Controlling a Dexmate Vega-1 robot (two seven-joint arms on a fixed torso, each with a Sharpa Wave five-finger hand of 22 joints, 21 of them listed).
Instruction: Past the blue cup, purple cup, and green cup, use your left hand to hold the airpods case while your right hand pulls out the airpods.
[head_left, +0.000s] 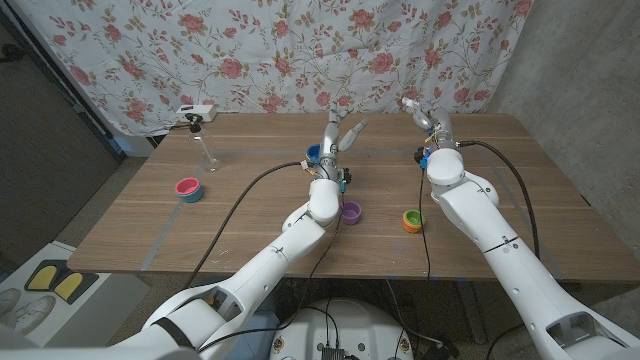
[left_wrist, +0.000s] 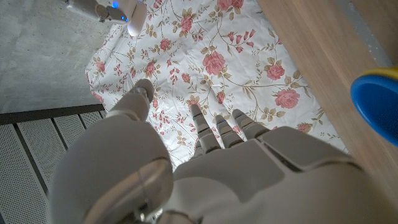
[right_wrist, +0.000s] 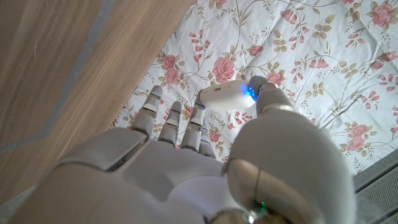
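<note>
Two hands: both raised at the far side of the table (head_left: 150, 215), past the cups.
Left hand (head_left: 337, 135): holds nothing, fingers (left_wrist: 219, 132) stretched out and a little apart, thumb off to the side; it hangs above the blue cup (head_left: 313, 154).
Right hand (head_left: 425, 122): pinching the airpods case (right_wrist: 225, 96) between the thumb tip and the fingertips (right_wrist: 198, 114), as far as the right wrist view shows.
Case location: in the air at the far right, in front of the floral curtain (head_left: 280, 50), well apart from the left hand; it is not in the hand the task names.
Case look: small, white, rounded, glossy, with a blue light lit at the end by the thumb; I cannot tell whether the lid is open.
Handling, judged: light, stiff, smooth shell, so likely slippery in a fingertip pinch and liable to twist or pop out if squeezed off-centre.
Where to hold, judged: left hand should wrap the lower body across its broad faces and keep clear of the lid end and hinge, so the right hand can reach the buds.
Buds, judged: tiny and slick, need a fine pinch on the stems.
Risk: a drop during the hand-over, above the table's far edge.
Other cups: purple cup (head_left: 351, 211) and green cup (head_left: 412, 220) stand nearer, between the arms.
</note>
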